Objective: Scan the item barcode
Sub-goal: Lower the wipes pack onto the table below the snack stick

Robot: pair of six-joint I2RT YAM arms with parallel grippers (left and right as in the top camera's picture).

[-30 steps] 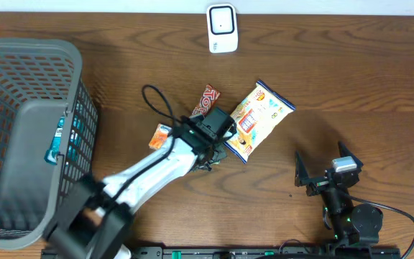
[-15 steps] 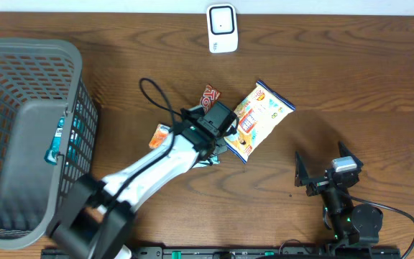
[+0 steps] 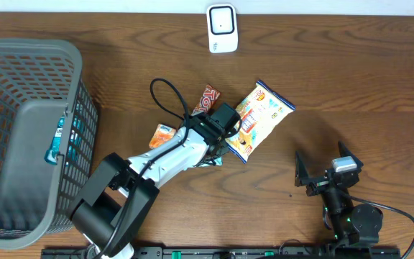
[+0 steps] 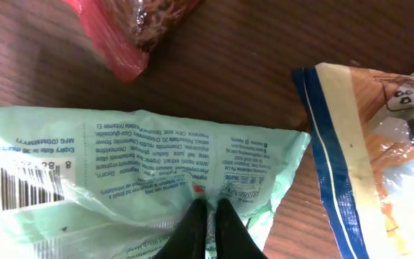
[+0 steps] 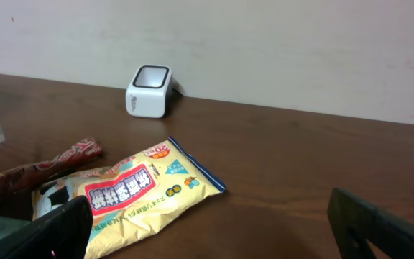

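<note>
1. Left gripper [image 4: 207,219]: I find the fingers pressed together, clamped on a fold of the pale green packet [image 4: 157,151]. The pinch is in from the packet's edges in the left wrist view.

2. Pale green packet, the item for scanning: it sits under the left gripper near the middle of the table [image 3: 351,79]. Its printed back faces the wrist camera, with the barcode [image 4: 16,188] at the left edge of that view. I cannot tell whether the packet is lifted or resting on the wood.

3. Neighbouring items:
- The red snack bar [image 3: 207,99] lies just beyond the gripper.
- The yellow snack bag [image 3: 261,117] lies just beside the gripper on its right and just about touches the green packet's corner in the wrist view.
- The orange packet [image 3: 162,134] lies to the arm's left.

4. Scanner [image 3: 222,29]: it stands upright at the far edge of the table, against the wall, well apart from the held packet.

5. Right gripper [image 3: 323,173]: its fingers are spread wide with nothing between them. It is raised at the near right of the table, well apart from all items.

6. Grey basket [image 3: 27,79]: it stands at the left end of the table, and a blue packet [image 3: 56,142] shows through its mesh.
</note>
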